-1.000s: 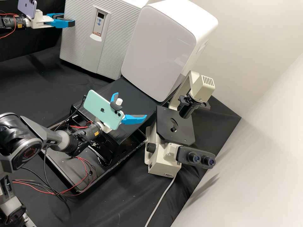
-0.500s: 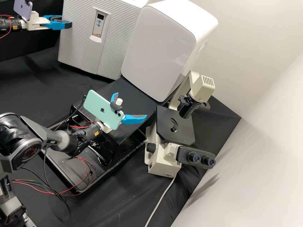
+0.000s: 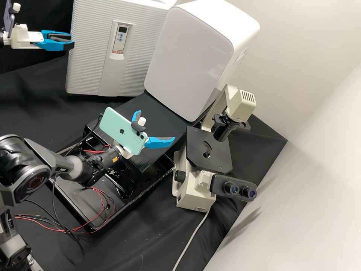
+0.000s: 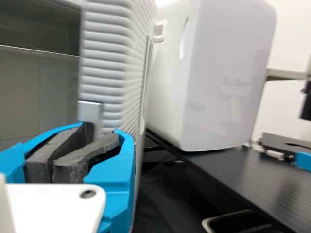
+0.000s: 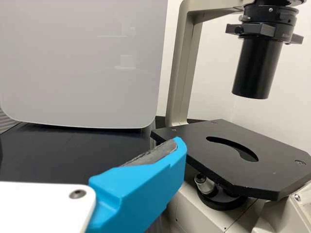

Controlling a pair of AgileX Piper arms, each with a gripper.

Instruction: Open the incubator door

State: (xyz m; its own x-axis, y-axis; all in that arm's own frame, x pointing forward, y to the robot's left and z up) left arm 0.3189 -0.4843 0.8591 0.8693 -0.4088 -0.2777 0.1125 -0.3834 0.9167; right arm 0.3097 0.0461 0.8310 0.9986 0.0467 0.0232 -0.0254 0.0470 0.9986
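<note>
Black bench [image 3: 41, 109]; door [image 3: 88, 56] ajar, long axis upright; left tool [image 3: 70, 45] clenched, right tool [image 3: 156, 125] released

On incubator door [image 3: 86, 71], far left: ribbed, matt, plastic by look. On white cabinet [image 3: 184, 56], right of door: smooth, glossy. On microscope stage [image 3: 195, 146], right: smooth, metal by look. On bench [image 3: 150, 241]: matt, creased cloth.

Fine ribs stripe the pale grey incubator door [image 3: 84, 64]. The cabinet [image 3: 188, 60] to its right is glossy white. The left tool [image 3: 70, 42] and right tool [image 3: 156, 125] are bright blue and dark grey. The near phone [image 3: 120, 130] is mint green; the far phone [image 3: 8, 19], nearly edge-on, looks purplish. The microscope [image 3: 188, 197] is cream, its stage [image 3: 195, 145] black.
</note>
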